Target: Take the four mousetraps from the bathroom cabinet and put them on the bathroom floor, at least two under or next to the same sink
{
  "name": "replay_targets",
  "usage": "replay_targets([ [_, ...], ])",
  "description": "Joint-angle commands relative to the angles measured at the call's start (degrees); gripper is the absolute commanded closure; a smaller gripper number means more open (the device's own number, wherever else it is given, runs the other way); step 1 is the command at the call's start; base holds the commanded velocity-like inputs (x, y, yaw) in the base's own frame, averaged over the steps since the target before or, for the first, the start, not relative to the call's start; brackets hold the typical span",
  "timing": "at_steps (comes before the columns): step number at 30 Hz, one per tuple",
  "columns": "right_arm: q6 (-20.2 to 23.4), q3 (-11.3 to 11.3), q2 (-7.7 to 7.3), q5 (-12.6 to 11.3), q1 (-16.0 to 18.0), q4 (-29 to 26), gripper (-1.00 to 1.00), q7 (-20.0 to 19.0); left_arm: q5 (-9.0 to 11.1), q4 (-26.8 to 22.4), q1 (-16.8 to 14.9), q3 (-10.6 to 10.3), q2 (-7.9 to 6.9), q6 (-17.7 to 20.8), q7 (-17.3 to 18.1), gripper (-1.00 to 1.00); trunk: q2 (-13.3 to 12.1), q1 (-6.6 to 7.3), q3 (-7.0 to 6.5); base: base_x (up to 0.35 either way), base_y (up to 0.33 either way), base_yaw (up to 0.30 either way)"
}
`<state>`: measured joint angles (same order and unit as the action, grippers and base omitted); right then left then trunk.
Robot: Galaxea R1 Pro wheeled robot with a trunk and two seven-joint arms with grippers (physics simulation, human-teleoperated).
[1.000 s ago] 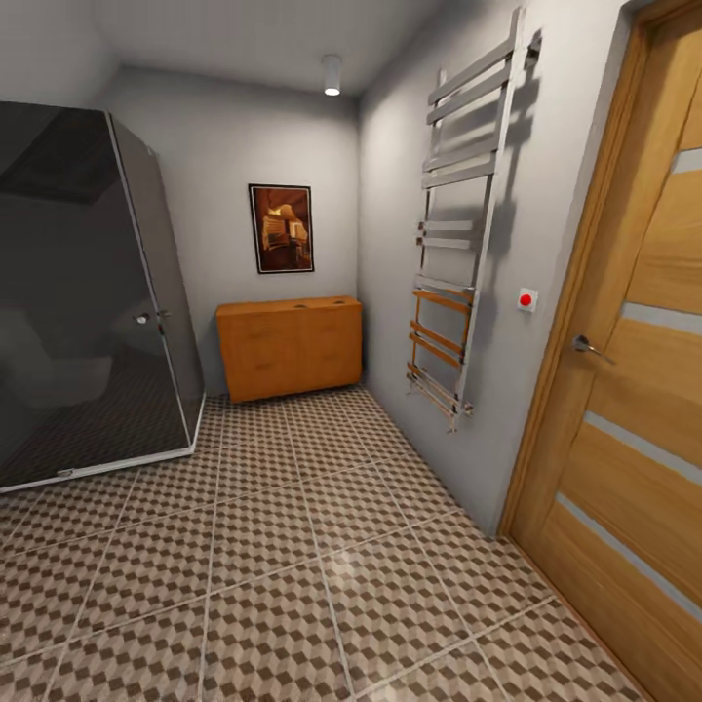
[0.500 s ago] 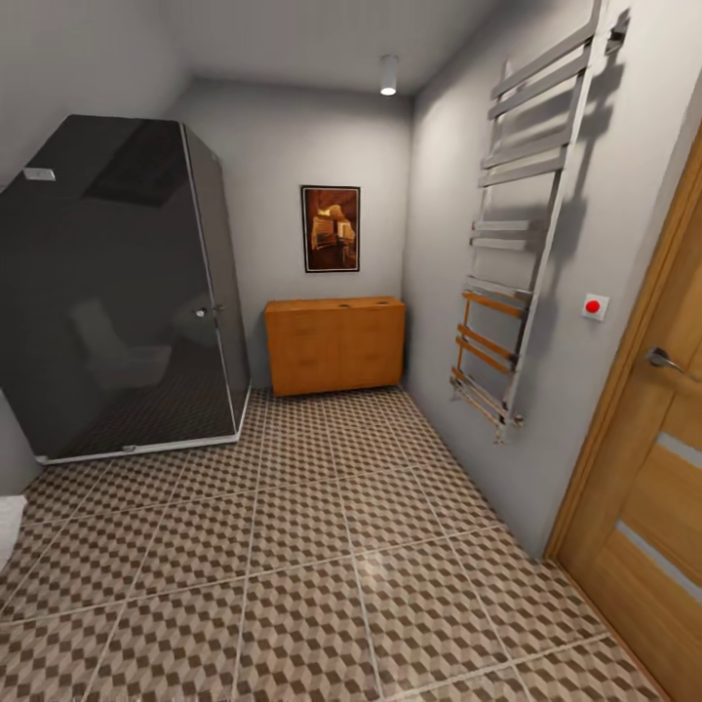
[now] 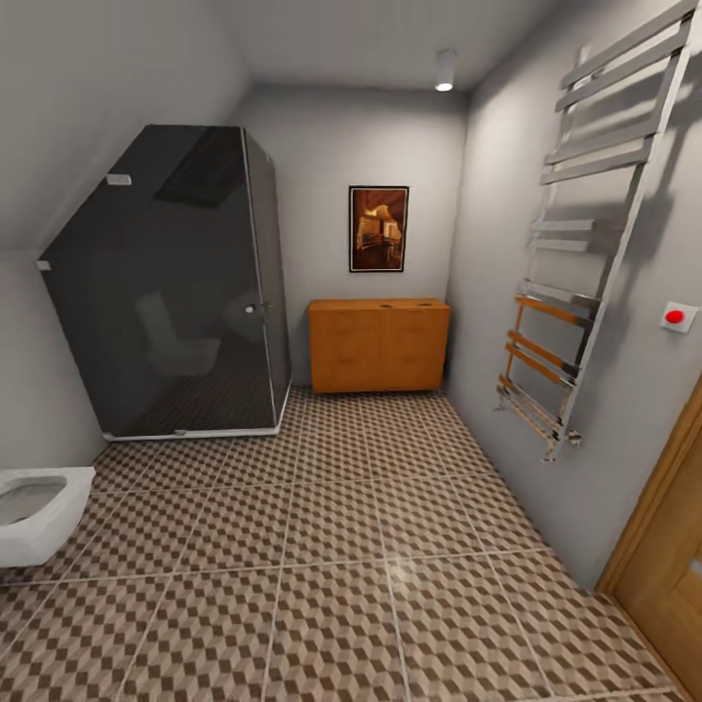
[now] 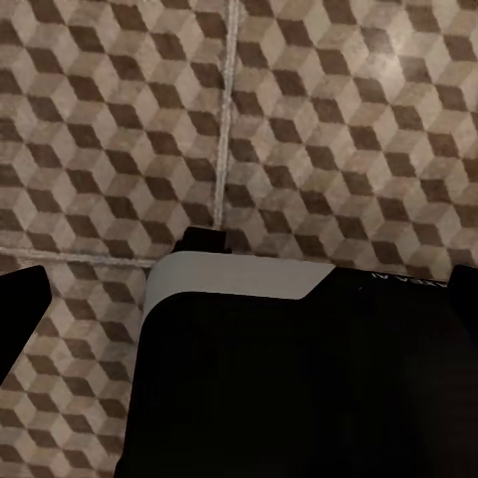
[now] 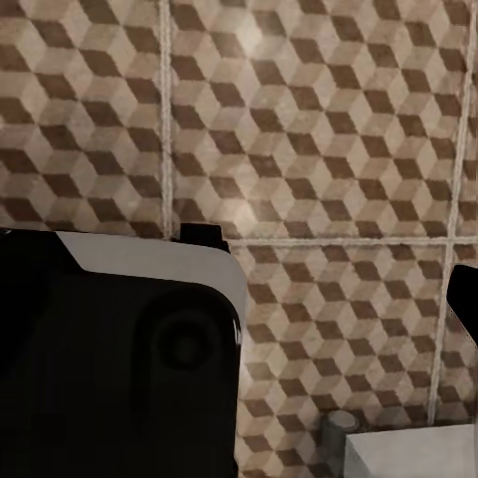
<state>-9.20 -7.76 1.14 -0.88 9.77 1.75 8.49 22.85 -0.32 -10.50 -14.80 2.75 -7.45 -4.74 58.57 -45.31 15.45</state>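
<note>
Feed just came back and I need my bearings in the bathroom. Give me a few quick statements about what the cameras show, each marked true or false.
1. The cabinet stands against the far wall, under a framed picture. True.
2. A mousetrap lies on the bathroom floor in front of the cabinet. False: the tiles in view carry no mousetrap.
3. The dark glass shower stall is left of the cabinet. True.
4. The toilet sits at the right edge of the head view. False: it is at the left edge.
5. The towel rail hangs on the right wall. True.
</note>
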Motion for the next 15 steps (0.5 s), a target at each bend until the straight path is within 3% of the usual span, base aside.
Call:
replay_targets([
  [1,-0.32,-0.42,0.02,-0.09,0.08,0.17,-1.00,0.17,0.38,0.05,-0.05,-0.49,-0.03,-0.10,-0.16,-1.00,0.04,-0.02,0.07,0.229,0.000,0.125],
  [15,-0.38,-0.42,-0.10,-0.24,0.08,0.14,-1.00,0.04,0.35,0.02,-0.05,-0.55,-0.20,0.62,0.84,-1.00,0.04,-0.02,0.07,0.299,0.000,0.032],
])
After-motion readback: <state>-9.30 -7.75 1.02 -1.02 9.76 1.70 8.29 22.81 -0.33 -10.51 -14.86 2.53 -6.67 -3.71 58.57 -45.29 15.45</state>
